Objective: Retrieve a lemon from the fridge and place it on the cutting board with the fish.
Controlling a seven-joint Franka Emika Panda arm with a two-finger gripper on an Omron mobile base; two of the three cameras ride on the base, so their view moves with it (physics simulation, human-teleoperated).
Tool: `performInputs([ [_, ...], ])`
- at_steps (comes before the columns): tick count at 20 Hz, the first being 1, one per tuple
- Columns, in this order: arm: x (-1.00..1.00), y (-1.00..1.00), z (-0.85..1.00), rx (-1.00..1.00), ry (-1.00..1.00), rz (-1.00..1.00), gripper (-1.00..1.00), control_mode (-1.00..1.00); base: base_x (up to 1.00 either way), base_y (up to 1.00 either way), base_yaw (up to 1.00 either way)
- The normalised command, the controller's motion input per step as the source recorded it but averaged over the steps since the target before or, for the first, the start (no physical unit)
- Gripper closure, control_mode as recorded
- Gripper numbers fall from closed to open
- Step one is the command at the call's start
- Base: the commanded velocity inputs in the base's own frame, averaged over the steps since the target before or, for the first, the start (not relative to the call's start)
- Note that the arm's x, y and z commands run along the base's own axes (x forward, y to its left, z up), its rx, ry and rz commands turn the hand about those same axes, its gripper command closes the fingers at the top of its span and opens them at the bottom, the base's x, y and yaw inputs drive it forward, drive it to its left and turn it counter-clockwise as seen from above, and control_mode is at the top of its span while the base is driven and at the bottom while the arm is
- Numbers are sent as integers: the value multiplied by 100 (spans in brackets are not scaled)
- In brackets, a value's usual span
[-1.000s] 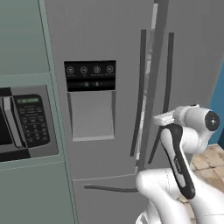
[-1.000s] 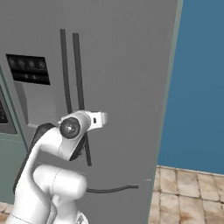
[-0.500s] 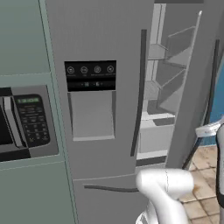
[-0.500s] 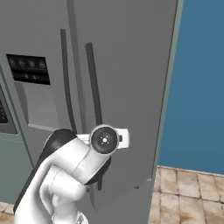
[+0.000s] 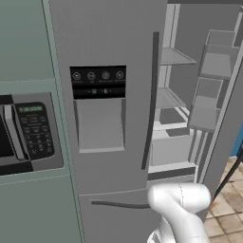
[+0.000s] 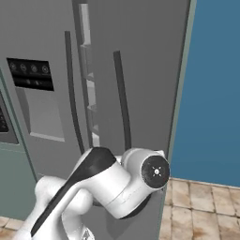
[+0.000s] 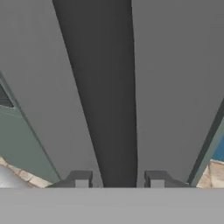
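The grey steel fridge [image 5: 109, 38] stands with its right door [image 5: 223, 142] swung out. Pale shelves [image 5: 175, 57] inside and the door's bins [image 5: 209, 95] look bare. In the hand view my gripper [image 7: 118, 180] sits at the right door's dark bar handle [image 7: 109, 87], which runs up between the two fingertips [image 7: 81, 179]; they flank it closely. From the right base view, that handle [image 6: 123, 103] shows on the door's outer face, and my wrist [image 6: 154, 171] is low at the door's edge. The lemon, the cutting board and the fish are out of view.
A grey microwave [image 5: 28, 133] with a keypad sits in the cabinet left of the fridge. The left door keeps its dispenser panel [image 5: 98, 81] and handle [image 5: 151, 99]. A blue wall [image 6: 215, 93] and tiled floor [image 6: 201, 206] lie to the right.
The right fridge door has swung from almost shut to wide open, baring the shelves. My arm has swept right and low with the door's handle.
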Motion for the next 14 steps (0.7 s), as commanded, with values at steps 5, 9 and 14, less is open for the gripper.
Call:
performInputs([
  [5,-43,0,26,-7,-1,-2,-100,-100,0,0,0],
  [9,-47,0,26,-13,0,0,-100,-100,0,0,0],
  [14,-64,18,34,-26,1,-2,-100,-100,0,0,0],
])
